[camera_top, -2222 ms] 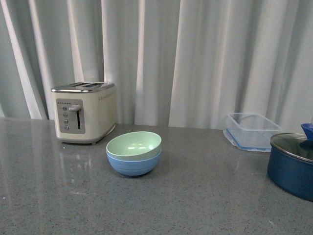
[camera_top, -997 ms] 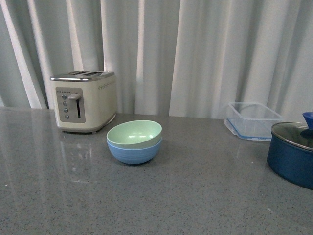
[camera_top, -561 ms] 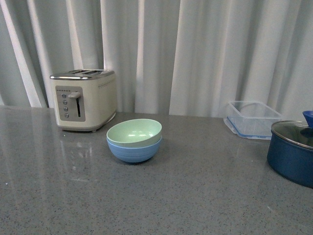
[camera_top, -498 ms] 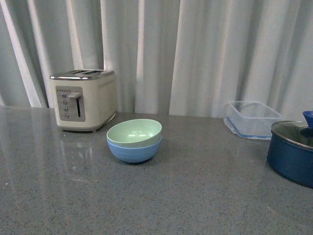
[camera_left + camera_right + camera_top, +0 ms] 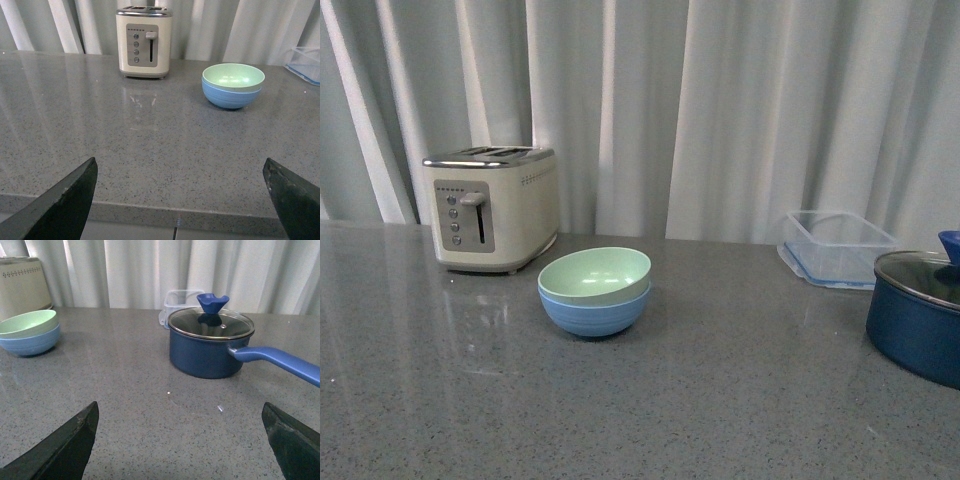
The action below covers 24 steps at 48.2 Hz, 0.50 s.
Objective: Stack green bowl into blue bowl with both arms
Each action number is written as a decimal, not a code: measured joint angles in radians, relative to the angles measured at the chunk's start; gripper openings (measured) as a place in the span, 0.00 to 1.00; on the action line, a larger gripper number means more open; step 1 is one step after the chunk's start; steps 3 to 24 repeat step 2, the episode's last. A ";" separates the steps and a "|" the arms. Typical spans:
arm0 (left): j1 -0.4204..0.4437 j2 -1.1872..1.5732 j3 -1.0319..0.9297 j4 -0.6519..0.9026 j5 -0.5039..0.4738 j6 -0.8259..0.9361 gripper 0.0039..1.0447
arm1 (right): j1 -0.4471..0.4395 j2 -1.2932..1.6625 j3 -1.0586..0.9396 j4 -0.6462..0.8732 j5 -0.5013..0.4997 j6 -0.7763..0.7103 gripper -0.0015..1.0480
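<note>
green bowl (image 5: 594, 275) seated inside blue bowl (image 5: 594, 312) on the grey counter (image 5: 720, 400), just in front of and beside the toaster (image 5: 492, 208), well apart from the lidded pot (image 5: 210, 342) and clear container (image 5: 833, 246); stacking judged done. both bowls judged light, stiff, matte and not slippery, thin-walled; best hold would be a pinch over the rim, one finger inside. left gripper (image 5: 180, 200) and right gripper (image 5: 180, 445) both spread wide and empty, hanging near the counter's near edge, well short of the bowls, nothing between the fingers.
</note>
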 joint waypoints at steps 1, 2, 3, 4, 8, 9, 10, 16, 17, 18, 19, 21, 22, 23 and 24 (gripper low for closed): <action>0.000 0.000 0.000 0.000 0.000 0.000 0.94 | 0.000 0.000 0.000 0.000 0.000 0.000 0.90; 0.000 0.000 0.000 0.000 0.000 0.000 0.94 | 0.000 0.000 0.000 0.000 0.000 0.000 0.90; 0.000 0.000 0.000 0.000 0.000 0.000 0.94 | 0.000 0.000 0.000 0.000 0.000 0.000 0.90; 0.000 0.000 0.000 0.000 0.000 0.000 0.94 | 0.000 0.000 0.000 0.000 0.000 0.000 0.90; 0.000 0.000 0.000 0.000 0.000 0.000 0.94 | 0.000 0.000 0.000 0.000 0.000 0.000 0.90; 0.000 0.000 0.000 0.000 0.000 0.000 0.94 | 0.000 0.000 0.000 0.000 0.000 0.000 0.90; 0.000 0.000 0.000 0.000 0.000 0.000 0.94 | 0.000 0.000 0.000 0.000 0.000 0.000 0.90; 0.000 0.000 0.000 0.000 0.000 0.000 0.94 | 0.000 0.000 0.000 0.000 0.000 0.000 0.90; 0.000 0.000 0.000 0.000 0.000 0.000 0.94 | 0.000 0.000 0.000 0.000 0.000 0.000 0.90; 0.000 0.000 0.000 0.000 0.000 0.000 0.94 | 0.000 0.000 0.000 0.000 0.000 0.000 0.90; 0.000 0.000 0.000 0.000 0.000 0.000 0.94 | 0.000 0.000 0.000 0.000 0.000 0.000 0.90; 0.000 0.000 0.000 0.000 0.000 0.000 0.94 | 0.000 0.000 0.000 0.000 0.000 0.000 0.90; 0.000 0.000 0.000 0.000 0.000 0.000 0.94 | 0.000 0.000 0.000 0.000 0.000 0.000 0.90; 0.000 0.000 0.000 0.000 0.000 0.000 0.94 | 0.000 0.000 0.000 0.000 0.000 0.000 0.90; 0.000 0.000 0.000 0.000 0.000 0.000 0.94 | 0.000 0.000 0.000 0.000 0.000 0.000 0.90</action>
